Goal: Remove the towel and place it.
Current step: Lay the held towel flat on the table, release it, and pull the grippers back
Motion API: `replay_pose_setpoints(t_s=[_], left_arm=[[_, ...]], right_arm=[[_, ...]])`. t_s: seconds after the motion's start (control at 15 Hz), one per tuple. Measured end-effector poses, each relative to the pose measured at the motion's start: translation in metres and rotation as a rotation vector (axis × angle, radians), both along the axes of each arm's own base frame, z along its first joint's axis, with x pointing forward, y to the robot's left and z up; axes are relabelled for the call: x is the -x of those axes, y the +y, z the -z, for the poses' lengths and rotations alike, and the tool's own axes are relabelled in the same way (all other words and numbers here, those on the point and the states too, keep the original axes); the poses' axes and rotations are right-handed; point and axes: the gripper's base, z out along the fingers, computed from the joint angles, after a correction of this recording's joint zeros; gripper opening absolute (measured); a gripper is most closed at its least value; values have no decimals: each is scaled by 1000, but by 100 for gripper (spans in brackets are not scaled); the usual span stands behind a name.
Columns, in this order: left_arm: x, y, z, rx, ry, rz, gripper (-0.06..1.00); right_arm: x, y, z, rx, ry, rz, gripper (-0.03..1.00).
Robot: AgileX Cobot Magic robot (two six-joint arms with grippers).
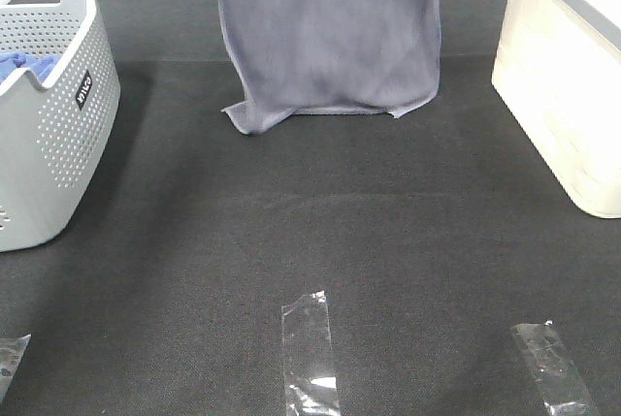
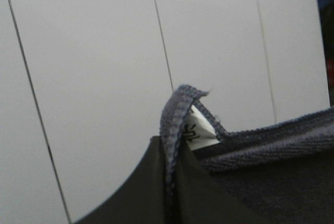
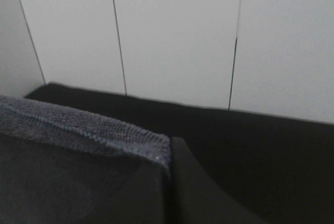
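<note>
Item: large greyish-lavender terry towel [image 1: 330, 33], hanging at upper centre of the exterior view. Its lower hem reaches the black felt tabletop [image 1: 320, 232] between the grey perforated plastic basket [image 1: 58, 125] at left (bright blue cloth [image 1: 21, 65] inside) and the white rectangular bin [image 1: 563, 96] at right. Left gripper [image 2: 170, 153]: dark jaws closed on the towel's stitched hem beside a white label [image 2: 198, 130]; right gripper [image 3: 169, 156]: jaws pinched shut on another hem corner.

Dim, soft-focus wrist views; even overhead light
</note>
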Motion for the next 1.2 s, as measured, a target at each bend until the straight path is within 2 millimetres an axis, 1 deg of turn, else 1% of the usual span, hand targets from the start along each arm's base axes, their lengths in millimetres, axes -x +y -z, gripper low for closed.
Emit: replay_pose_setpoints(t_s=[0.07,0.2,0.4,0.47,0.53,0.6,0.67,0.87,0.93,1.07,1.2], left_arm=[[-4,1,27,-27,298,-67,0],[4,-6,53,-22,610,-89,0],[24,-16,79,-47,971,-86,0],[34,-22,87,-76,1094,-80,0],[38,-23,89,-87,1133,-80,0],[47,-28,93,-121,1216,-78,0],[54,-32,93,-146,1257,-74,0],[71,-44,88,-216,1318,-68,0],[71,-44,88,-216,1318,-68,0],[81,-55,81,-253,1313,-57,0],[94,-70,79,-301,1310,-39,0]], right_arm=[[0,6,28,47,203,-69,0],[10,7,44,113,379,-128,0],[27,4,61,188,630,-201,0],[36,3,67,195,751,-222,0],[39,2,69,192,795,-222,0],[40,2,70,184,813,-215,0],[42,2,71,181,833,-209,0],[56,-5,80,181,904,-181,0],[56,-5,80,181,904,-181,0],[74,-12,90,186,976,-164,0],[101,-19,109,209,1076,-153,0]])
